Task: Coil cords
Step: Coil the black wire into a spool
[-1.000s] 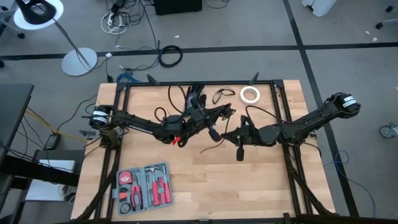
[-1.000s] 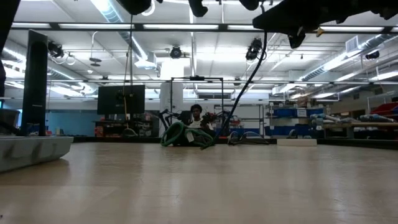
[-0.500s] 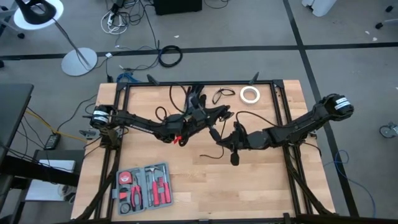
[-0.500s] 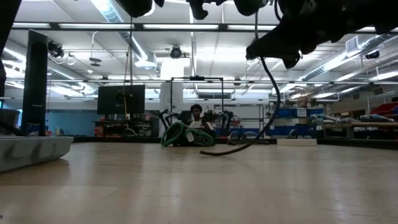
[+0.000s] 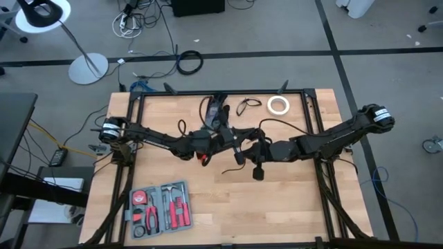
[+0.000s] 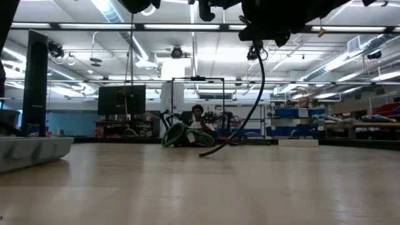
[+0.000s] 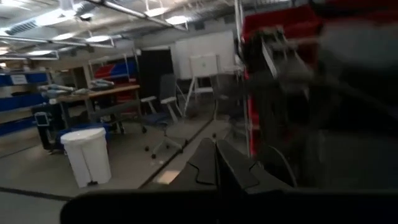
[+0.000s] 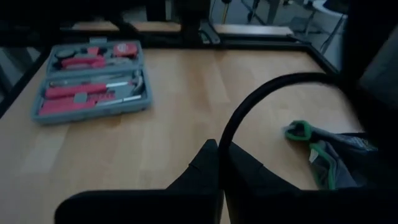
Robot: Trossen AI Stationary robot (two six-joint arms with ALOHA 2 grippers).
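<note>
Since a second ago the right gripper (image 5: 253,153) has slid further toward the middle of the table (image 5: 291,207), so now it sits right next to the left gripper (image 5: 232,140) in the high view. Both arms meet over the centre of the wooden top, kind of tangled up together there.

Right gripper's fingers (image 8: 208,163) are pinched narrow on a thin black cord (image 8: 261,99), which arcs up and out from between them in the right wrist view. In the low view that same cord hangs from the arms overhead and curves down until its end touches the tabletop. From above, its loose tail trails off onto the wood just below the two grippers.

Left gripper is closed tight too, fingers pressed together in the left wrist view, but whether it's actually got hold of any cord is hard to say, since that view is mostly blur and shop background.

A pair of dark glasses lies near the table's far edge, just beside a white tape roll (image 5: 278,105). A grey tool case (image 5: 160,207) with red-handled tools sits at the near left corner, well apart from the action.
</note>
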